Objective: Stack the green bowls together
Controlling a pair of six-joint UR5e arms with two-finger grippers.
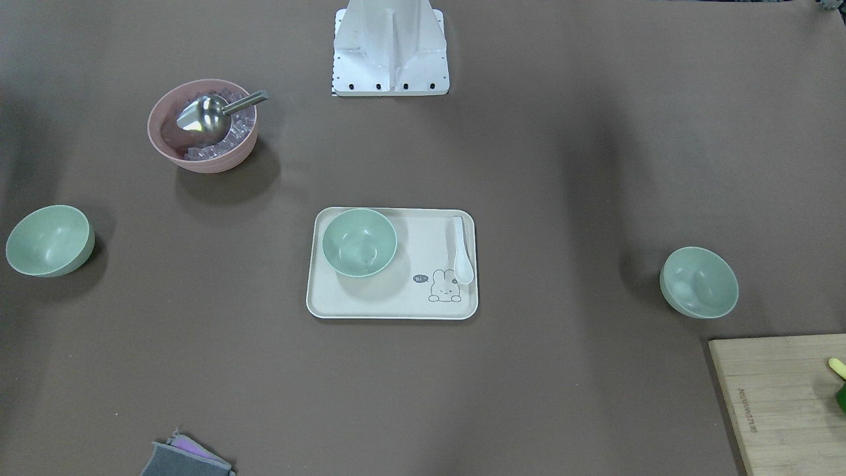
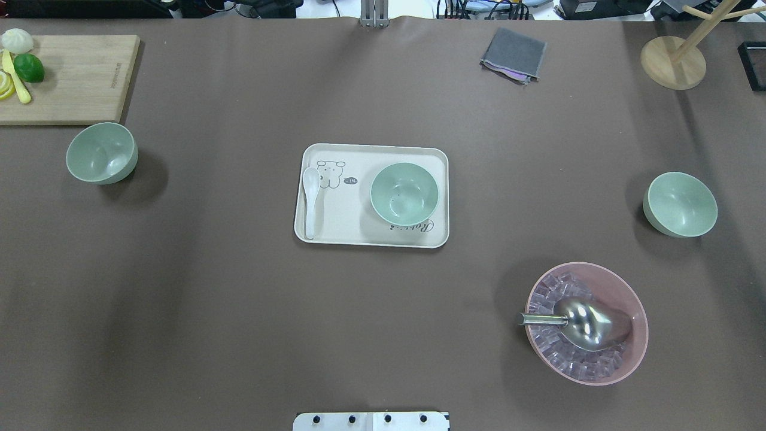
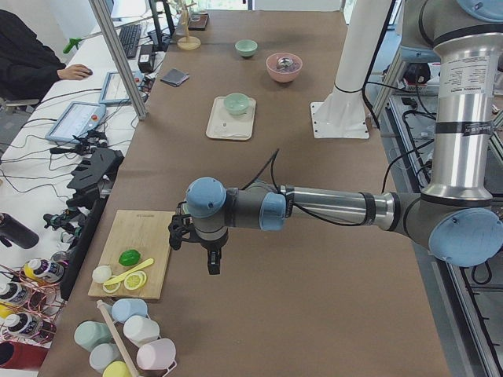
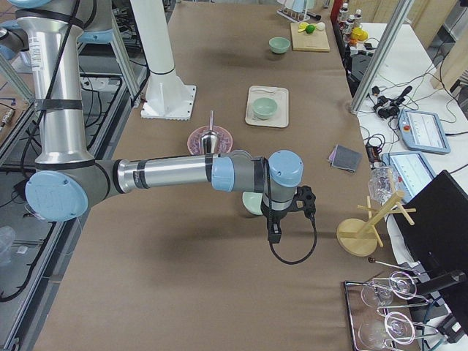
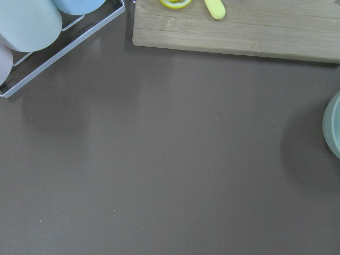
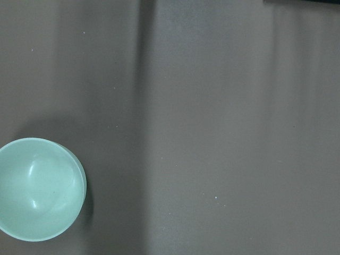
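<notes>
Left claw (image 3: 216, 250), side view only, bowls (image 2: 404, 194) apart

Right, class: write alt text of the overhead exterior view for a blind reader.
Three green bowls sit apart on a table: the middle bowl on a cream tray beside a white spoon, the left bowl by a cutting board, the right bowl alone. A pink bowl of ice holds a metal scoop.

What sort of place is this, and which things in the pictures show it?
Most likely a robotics lab staged for kitchen tasks: robot arms at a brown table, an operator beside tablets and cables, tableware props like green bowls.
</notes>
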